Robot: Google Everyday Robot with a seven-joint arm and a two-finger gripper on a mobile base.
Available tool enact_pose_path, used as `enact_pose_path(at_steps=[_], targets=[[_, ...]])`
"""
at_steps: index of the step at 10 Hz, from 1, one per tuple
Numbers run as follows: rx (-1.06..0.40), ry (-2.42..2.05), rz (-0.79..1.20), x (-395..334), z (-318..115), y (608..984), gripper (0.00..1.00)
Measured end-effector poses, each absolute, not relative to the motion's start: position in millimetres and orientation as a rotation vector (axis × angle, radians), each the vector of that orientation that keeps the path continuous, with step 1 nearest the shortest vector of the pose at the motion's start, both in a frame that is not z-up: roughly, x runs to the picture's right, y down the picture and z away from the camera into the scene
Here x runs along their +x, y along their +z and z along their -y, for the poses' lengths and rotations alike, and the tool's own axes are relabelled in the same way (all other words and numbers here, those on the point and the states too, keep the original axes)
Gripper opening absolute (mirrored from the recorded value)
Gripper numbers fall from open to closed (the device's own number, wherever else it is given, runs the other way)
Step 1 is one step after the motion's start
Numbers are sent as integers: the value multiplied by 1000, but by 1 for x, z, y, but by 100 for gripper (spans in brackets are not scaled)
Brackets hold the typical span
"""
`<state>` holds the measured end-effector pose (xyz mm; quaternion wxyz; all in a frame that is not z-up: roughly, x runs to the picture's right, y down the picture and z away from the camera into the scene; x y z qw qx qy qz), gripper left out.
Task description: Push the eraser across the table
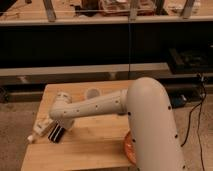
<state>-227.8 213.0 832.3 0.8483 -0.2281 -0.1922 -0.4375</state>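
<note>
The eraser [56, 132], a small black block with pale stripes, lies near the left edge of the light wooden table [95, 142]. My white arm reaches across the table from the right. My gripper [62, 126] points down at the end of the arm, right at the eraser's upper right side, and seems to touch it. The arm's wrist is above the gripper's tip.
A white plastic bottle [39, 129] lies on its side just left of the eraser at the table's left edge. A small pale cup [92, 93] stands near the far edge. An orange plate [128, 147] shows at the front right, partly behind my arm. A long grey shelf [75, 70] runs behind the table.
</note>
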Motion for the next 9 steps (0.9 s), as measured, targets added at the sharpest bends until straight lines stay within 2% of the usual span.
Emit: enact_pose_path(at_steps=[9], targets=[[-465, -927, 406, -230, -213, 830, 0]])
